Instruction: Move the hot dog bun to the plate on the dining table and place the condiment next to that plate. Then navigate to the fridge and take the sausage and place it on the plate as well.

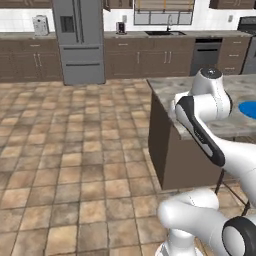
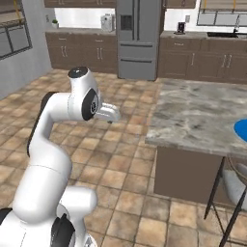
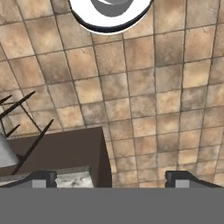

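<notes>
My gripper (image 3: 113, 180) is open with nothing between its fingertips (image 3: 41, 179), and it points down at the tiled floor beside a corner of the dining table (image 3: 74, 178). The marble-topped dining table (image 1: 170, 87) (image 2: 198, 116) stands to the right of the arm. An edge of the blue plate (image 1: 250, 109) (image 2: 242, 130) lies on it at the far right. The grey steel fridge (image 1: 78, 40) (image 2: 138, 36) stands shut against the back wall across the floor. The hot dog bun, the condiment and the sausage are out of view.
Dark wall counters (image 1: 150, 55) with a sink (image 1: 162, 33) run along the back wall beside the fridge. A stool with thin dark legs (image 2: 234, 193) (image 3: 22, 113) stands at the table's near side. Open tiled floor (image 1: 75, 150) stretches toward the fridge.
</notes>
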### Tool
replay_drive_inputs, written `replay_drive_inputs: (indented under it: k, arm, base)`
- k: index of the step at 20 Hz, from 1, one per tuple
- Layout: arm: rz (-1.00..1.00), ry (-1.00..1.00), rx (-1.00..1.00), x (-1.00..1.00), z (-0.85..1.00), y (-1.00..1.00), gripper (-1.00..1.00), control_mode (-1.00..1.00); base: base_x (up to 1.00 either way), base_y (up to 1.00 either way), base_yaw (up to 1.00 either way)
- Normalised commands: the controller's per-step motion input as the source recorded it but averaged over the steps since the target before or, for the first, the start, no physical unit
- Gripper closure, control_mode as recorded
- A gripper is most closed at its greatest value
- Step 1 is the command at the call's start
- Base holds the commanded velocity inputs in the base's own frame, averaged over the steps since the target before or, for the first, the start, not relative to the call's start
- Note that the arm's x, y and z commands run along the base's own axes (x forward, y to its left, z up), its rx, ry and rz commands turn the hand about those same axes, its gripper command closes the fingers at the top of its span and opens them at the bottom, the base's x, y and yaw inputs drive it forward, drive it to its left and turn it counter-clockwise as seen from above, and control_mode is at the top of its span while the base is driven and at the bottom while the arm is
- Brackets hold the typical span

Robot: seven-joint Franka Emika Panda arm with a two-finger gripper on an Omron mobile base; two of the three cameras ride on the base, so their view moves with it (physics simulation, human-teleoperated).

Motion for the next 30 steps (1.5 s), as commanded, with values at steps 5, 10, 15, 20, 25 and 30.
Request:
replay_drive_inputs:
  k: [5, 10, 15, 20, 25, 30]
  arm:
    - [0.0, 0.0, 0.0, 0.0, 0.0, 0.0, -1.0, 1.0]
    - [0.0, 0.0, 0.0, 0.0, 0.0, 0.0, -1.0, 1.0]
    - [0.0, 0.0, 0.0, 0.0, 0.0, 0.0, -1.0, 1.0]
    - [0.0, 0.0, 0.0, 0.0, 0.0, 0.0, -1.0, 1.0]
    - [0.0, 0.0, 0.0, 0.0, 0.0, 0.0, -1.0, 1.0]
    - [0.0, 0.0, 0.0, 0.0, 0.0, 0.0, -1.0, 1.0]
  base:
    - [0.64, 0.99, -0.01]
    - [0.99, 0.6, 0.0]
    - [1.0, 0.26, 0.0]
    - [1.0, 0.02, 0.0]
    - [1.0, 0.0, 0.0]
    - [1.0, 0.0, 0.0]
